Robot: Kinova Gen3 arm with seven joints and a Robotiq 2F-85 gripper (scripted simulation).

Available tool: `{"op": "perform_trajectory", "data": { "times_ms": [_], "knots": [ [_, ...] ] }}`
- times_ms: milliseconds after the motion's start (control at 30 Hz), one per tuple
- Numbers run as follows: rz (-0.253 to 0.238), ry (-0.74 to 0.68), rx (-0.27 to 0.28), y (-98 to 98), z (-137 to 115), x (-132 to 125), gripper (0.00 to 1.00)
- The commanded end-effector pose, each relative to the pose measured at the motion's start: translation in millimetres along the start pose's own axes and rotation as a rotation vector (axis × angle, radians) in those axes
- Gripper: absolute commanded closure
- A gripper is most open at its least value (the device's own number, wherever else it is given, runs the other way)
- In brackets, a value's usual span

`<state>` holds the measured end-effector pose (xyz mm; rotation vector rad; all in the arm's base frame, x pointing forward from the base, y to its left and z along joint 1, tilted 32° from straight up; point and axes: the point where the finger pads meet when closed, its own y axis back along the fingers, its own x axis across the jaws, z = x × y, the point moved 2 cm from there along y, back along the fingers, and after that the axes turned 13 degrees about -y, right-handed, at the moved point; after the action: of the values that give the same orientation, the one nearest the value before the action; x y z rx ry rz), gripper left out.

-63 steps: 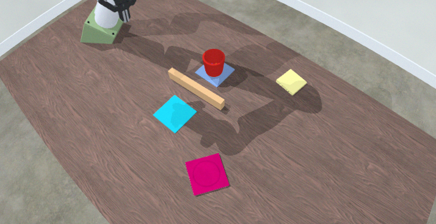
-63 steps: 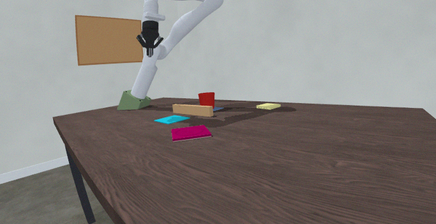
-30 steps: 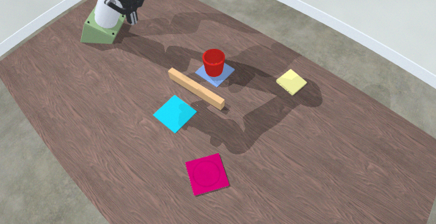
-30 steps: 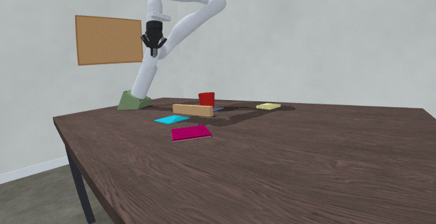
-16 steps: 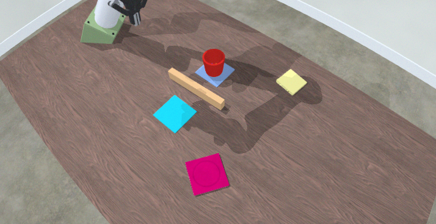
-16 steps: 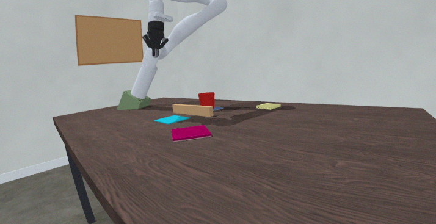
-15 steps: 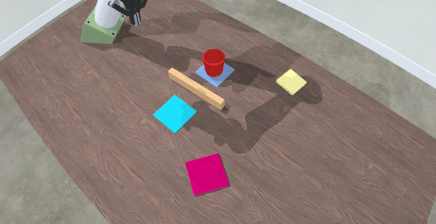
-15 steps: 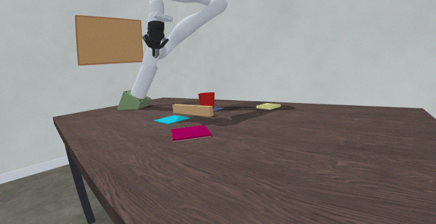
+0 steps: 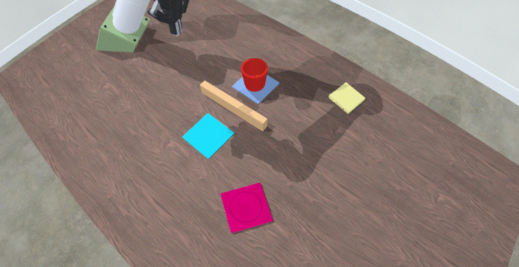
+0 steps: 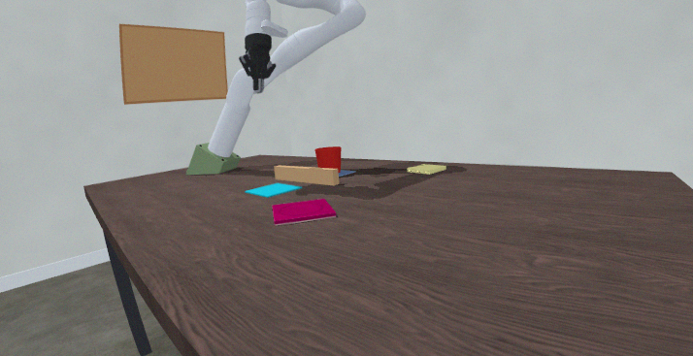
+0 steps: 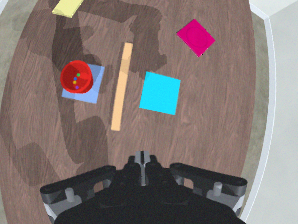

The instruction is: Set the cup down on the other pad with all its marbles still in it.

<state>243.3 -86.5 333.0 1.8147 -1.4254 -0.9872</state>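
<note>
In the top view we see the arm [image 9: 132,4] cut off by the upper edge, so only its lower link and the gripper [image 9: 176,30] show at upper left, fingers pressed together on nothing, high over the table [image 9: 381,200] beside the green base [image 9: 109,40]. The cup [image 9: 254,73] stands upright on the blue pad [image 9: 267,91] near frame centre; its inside is too dim here for us to make out marbles. The rail [image 9: 234,105] lies diagonally just left of that pad, and the cyan pad [image 9: 208,135] sits beyond the rail, lower left of it, apart from it. A yellow block [image 9: 347,97] lies well right and a magenta pad [image 9: 246,207] well below, with bare wood all round them. In the exterior view the gripper [image 10: 257,84] hangs far above the cup [image 10: 328,157]; the rail [image 10: 306,175] hides most of the blue pad [image 10: 346,173], and the cyan pad [image 10: 273,189] lies in front of it. In the wrist view the gripper body fills the bottom and the fingertips meet at centre; at left we can see small coloured specks inside the cup [image 11: 76,76], with the rail [image 11: 120,86] between it and the cyan pad [image 11: 160,92].
</note>
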Motion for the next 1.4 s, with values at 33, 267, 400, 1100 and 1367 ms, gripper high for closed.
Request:
{"op": "perform_trajectory", "data": {
  "times_ms": [33,267,400,1100,1367],
  "knots": [
    [-0.019,0.213,-0.006,-15.9,-26,-26,1.00],
    [-0.037,0.509,-0.002,-39.7,-55,-56,1.00],
    [-0.040,0.589,0.000,-45.9,-62,-64,1.00],
    [-0.057,0.774,0.004,-63.0,-75,-84,1.00],
    [-0.061,0.809,0.005,-66.4,-77,-88,1.00]
  ]
}}
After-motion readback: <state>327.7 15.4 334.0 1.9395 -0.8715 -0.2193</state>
